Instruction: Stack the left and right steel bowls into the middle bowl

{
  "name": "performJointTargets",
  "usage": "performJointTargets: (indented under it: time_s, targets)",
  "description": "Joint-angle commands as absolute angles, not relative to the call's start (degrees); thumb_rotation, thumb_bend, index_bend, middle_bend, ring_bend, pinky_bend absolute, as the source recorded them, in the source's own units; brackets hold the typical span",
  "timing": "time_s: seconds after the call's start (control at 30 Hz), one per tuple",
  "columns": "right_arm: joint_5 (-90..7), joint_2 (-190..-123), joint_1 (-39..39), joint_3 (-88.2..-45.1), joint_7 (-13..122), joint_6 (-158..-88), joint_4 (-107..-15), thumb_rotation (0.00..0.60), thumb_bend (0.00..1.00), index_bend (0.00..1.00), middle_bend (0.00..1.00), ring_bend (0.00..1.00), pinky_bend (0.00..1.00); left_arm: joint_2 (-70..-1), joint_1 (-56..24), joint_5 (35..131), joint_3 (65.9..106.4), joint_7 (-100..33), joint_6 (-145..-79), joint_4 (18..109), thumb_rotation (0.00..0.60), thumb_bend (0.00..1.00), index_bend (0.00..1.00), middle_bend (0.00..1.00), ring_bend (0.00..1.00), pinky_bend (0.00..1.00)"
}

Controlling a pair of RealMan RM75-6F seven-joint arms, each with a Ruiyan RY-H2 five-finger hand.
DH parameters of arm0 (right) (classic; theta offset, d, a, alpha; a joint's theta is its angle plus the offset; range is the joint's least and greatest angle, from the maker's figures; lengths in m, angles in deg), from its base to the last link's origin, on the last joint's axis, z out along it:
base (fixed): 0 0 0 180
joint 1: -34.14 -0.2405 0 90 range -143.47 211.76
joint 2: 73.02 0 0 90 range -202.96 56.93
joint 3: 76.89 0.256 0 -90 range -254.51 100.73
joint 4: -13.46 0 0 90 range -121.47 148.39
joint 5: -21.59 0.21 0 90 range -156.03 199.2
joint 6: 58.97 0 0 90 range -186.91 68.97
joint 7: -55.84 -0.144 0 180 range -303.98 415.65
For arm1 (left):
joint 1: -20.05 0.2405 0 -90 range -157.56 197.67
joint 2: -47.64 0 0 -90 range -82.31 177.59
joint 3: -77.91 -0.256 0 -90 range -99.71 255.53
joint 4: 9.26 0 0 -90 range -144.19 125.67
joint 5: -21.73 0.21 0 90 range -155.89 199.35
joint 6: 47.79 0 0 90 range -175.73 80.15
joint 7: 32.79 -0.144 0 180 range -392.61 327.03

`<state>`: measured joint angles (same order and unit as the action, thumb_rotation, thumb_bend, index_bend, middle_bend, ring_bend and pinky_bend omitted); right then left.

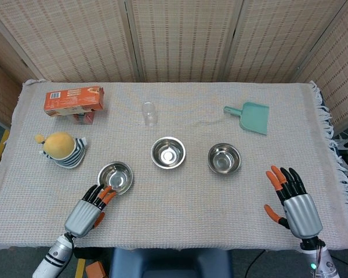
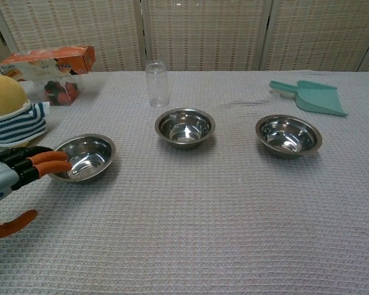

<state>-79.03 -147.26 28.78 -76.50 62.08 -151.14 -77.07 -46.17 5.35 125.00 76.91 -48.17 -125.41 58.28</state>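
Three steel bowls stand in a row on the cloth: the left bowl [image 1: 116,177] [image 2: 81,158], the middle bowl [image 1: 168,152] [image 2: 184,127] and the right bowl [image 1: 224,158] [image 2: 288,135]. All three hold nothing. My left hand [image 1: 88,211] [image 2: 12,178] is open at the near rim of the left bowl, fingertips [image 1: 106,192] over its edge and thumb spread below. My right hand [image 1: 294,202] is open with fingers apart, near the front right of the table and well clear of the right bowl. The chest view does not show it.
A clear glass [image 1: 149,113] [image 2: 157,83] stands behind the middle bowl. A teal dustpan [image 1: 250,116] [image 2: 310,97] lies at the back right. A yellow plush toy [image 1: 62,148] [image 2: 9,112] sits left of the left bowl, an orange box [image 1: 74,100] [image 2: 48,60] behind it.
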Motion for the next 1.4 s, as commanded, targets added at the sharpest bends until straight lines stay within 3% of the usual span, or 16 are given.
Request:
performJointTargets:
  time_s: [0.03,0.6,0.83,1.1,1.4]
  targets:
    - [-79.01,-147.22,28.78,-76.48,62.13,-151.14,-77.12,0.600,0.13,0.00,0.00,0.00,0.00,-49.05,4.00,124.46,77.54,-49.25,-124.82,54.93,0.600,0.43,0.19,0.06,0.04,0.13]
    - [-77.13,-147.24,28.18,-76.06,62.65,-149.05,-77.24,0.600,0.13,0.00,0.00,0.00,0.00,-55.08,-0.07,123.10,78.92,-45.98,-127.80,44.50,0.600,0.43,0.24,0.07,0.04,0.13]
    - [-76.33,-147.18,28.24,-75.49,62.70,-149.33,-77.29,0.600,0.13,0.00,0.00,0.00,0.00,-58.76,-2.58,121.68,79.45,-43.04,-126.44,36.90,0.600,0.43,0.48,0.12,0.07,0.13]
    - [-75.81,-147.23,28.08,-75.46,63.00,-148.73,-77.26,0.600,0.13,0.00,0.00,0.00,0.00,-63.63,-4.17,122.06,79.81,-37.40,-132.35,27.46,0.600,0.46,0.74,0.24,0.15,0.14]
    - [-75.33,-146.90,27.80,-75.46,62.36,-148.06,-77.54,0.600,0.13,0.00,0.00,0.00,0.00,-64.45,-6.76,121.32,80.95,-35.50,-136.17,25.18,0.600,0.48,0.78,0.26,0.17,0.14]
